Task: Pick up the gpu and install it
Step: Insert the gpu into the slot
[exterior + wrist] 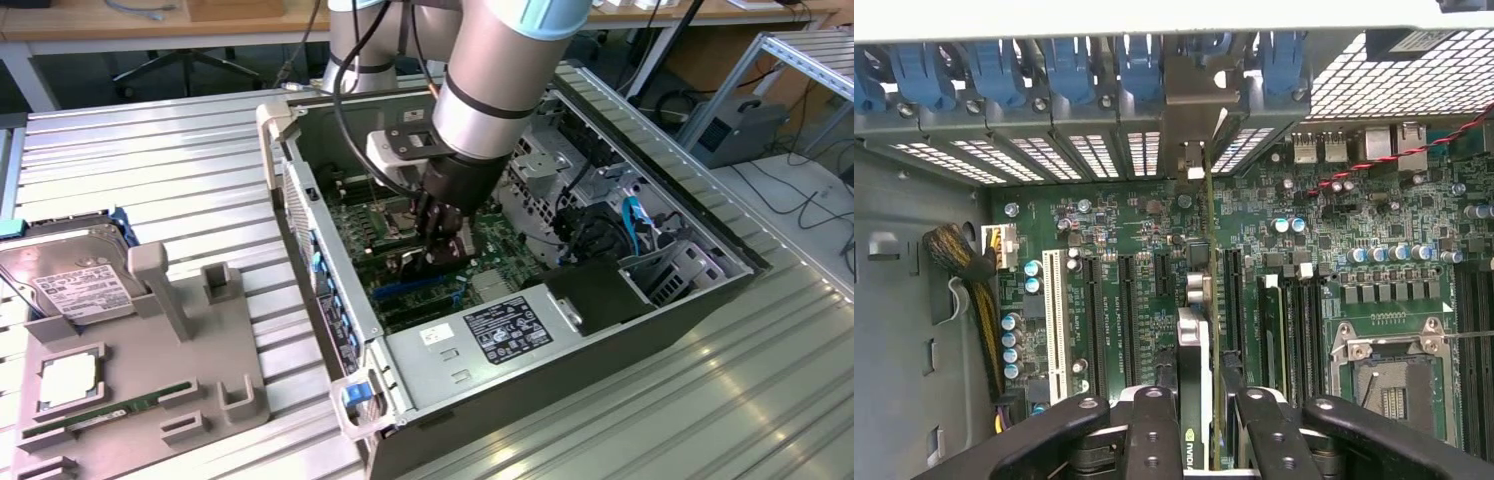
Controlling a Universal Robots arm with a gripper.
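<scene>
We see the gripper (434,240) pinching the gpu (1197,335) edge-on inside the open computer case (304,195), the card upright over the motherboard (1124,265), seemingly at a slot.

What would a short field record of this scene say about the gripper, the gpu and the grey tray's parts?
gripper: shut on the gpu, inside the open computer case
gpu: upright on edge over the motherboard slots, bracket toward the rear wall; seating cannot be told
grey tray: hard drive and memory stick, at the exterior view's left
</scene>
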